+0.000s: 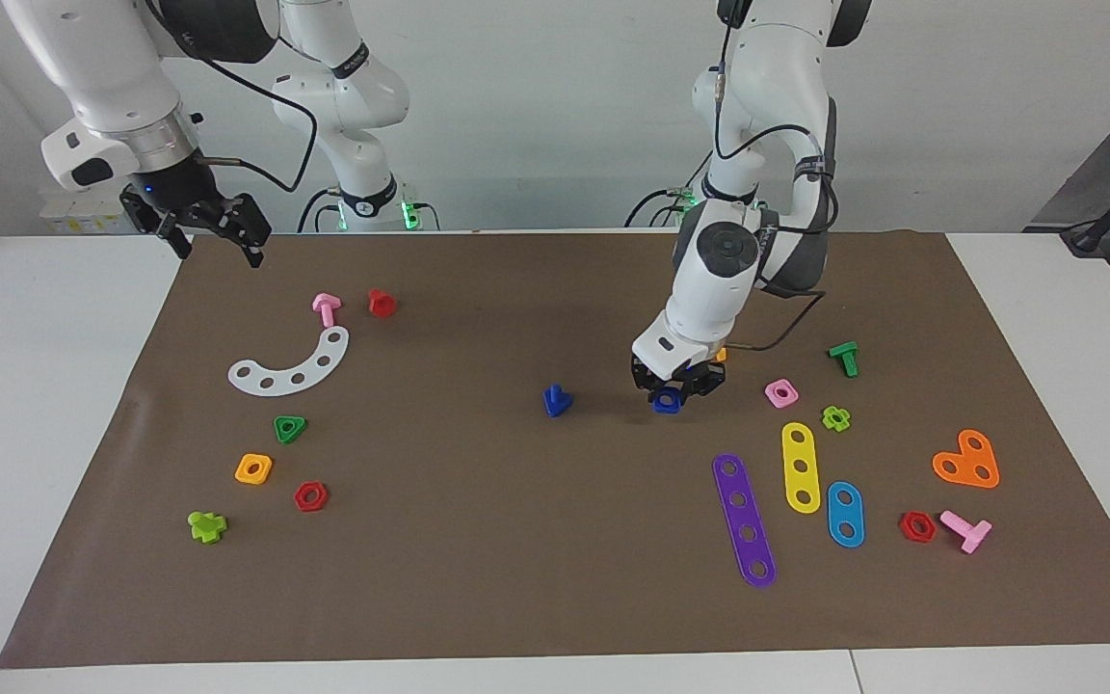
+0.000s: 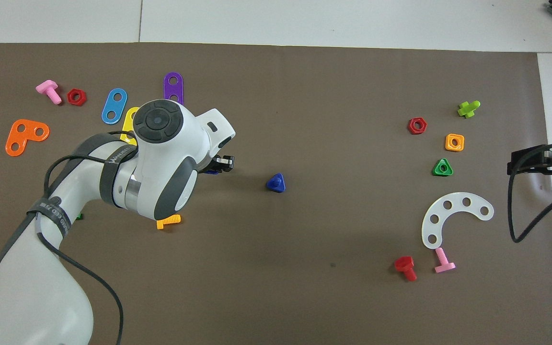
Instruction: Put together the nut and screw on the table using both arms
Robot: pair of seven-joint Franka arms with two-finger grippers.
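Observation:
The dark-blue square nut is held over the brown mat of the table, near its middle. My left gripper is closed on the nut, with a finger on each side of it. In the overhead view the left gripper and arm hide all but a blue sliver of the nut. The dark-blue screw stands on its triangular head beside the nut, toward the right arm's end; it also shows in the overhead view. My right gripper waits open, raised over the mat's corner near its base.
A pink square nut, a green screw and an orange screw lie close around the left gripper. Purple, yellow and blue strips lie farther out. A white curved strip, green triangular nut and orange-yellow nut lie toward the right arm's end.

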